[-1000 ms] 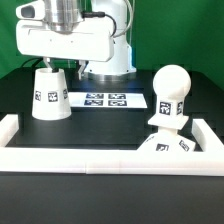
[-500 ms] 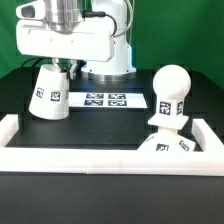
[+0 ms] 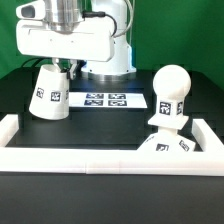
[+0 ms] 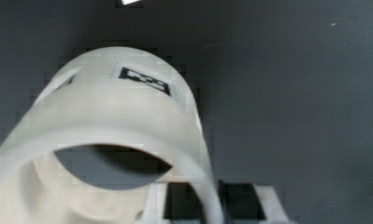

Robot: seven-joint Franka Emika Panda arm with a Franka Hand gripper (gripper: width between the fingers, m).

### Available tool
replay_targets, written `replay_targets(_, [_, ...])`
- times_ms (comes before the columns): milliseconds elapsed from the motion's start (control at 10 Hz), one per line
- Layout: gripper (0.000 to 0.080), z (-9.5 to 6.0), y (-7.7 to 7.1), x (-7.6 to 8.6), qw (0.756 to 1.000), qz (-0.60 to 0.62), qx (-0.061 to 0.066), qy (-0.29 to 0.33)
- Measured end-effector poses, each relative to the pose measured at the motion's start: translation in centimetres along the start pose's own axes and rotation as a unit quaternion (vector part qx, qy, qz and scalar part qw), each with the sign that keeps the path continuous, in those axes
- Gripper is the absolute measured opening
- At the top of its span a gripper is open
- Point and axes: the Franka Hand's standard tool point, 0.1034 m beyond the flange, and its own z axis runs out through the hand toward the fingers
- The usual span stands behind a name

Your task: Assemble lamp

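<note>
Pincer on the shade, shade tilted on the bench.
I see the pincer (image 3: 62, 68) down at the shade's (image 3: 50, 94) rim, fingers (image 4: 250, 200) apparently closed over its wall (image 4: 121, 130), though the contact is half hidden. Bulb (image 3: 169, 95) sits on the base (image 3: 167, 146), well away from the pincer; the marker board (image 3: 107, 100) lies just beside it on the bench (image 3: 110, 125).

One shade (image 3: 50, 95), one bulb (image 3: 171, 92), one base (image 3: 167, 146), one marker board (image 3: 107, 100)
</note>
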Motion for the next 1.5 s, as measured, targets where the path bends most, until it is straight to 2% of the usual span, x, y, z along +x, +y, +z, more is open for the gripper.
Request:
replay_targets(200, [0.0045,-0.7,-0.8,-0.1,1.0,-0.002,0.006,-0.01])
replay_targets(400, [0.0045,-3.8,-2.6,0.0,0.999,-0.006,0.031,-0.019])
replay_targets(500, [0.0045,-5.6,-3.3,0.4,0.999,-0.012,0.041,-0.018])
replay_targets(600, [0.0045,-6.5,-3.5,0.9,0.999,-0.014,0.044,-0.012])
replay_targets(900, [0.0045,-6.0,-3.4,0.7,0.999,-0.013,0.041,-0.015])
replay_targets(1000, [0.0045,-6.0,-3.5,0.6,0.999,-0.013,0.045,-0.016])
replay_targets(1100, [0.0045,-6.5,-4.6,0.7,0.998,-0.006,0.063,-0.022])
replay_targets(1200, [0.0045,-8.1,-6.4,1.5,0.997,-0.009,0.074,-0.019])
replay_targets(1300, [0.0045,-9.3,-7.6,2.3,0.997,-0.004,0.077,-0.014])
replay_targets(1500, [0.0045,-12.7,-11.1,4.4,0.997,0.008,0.082,-0.011])
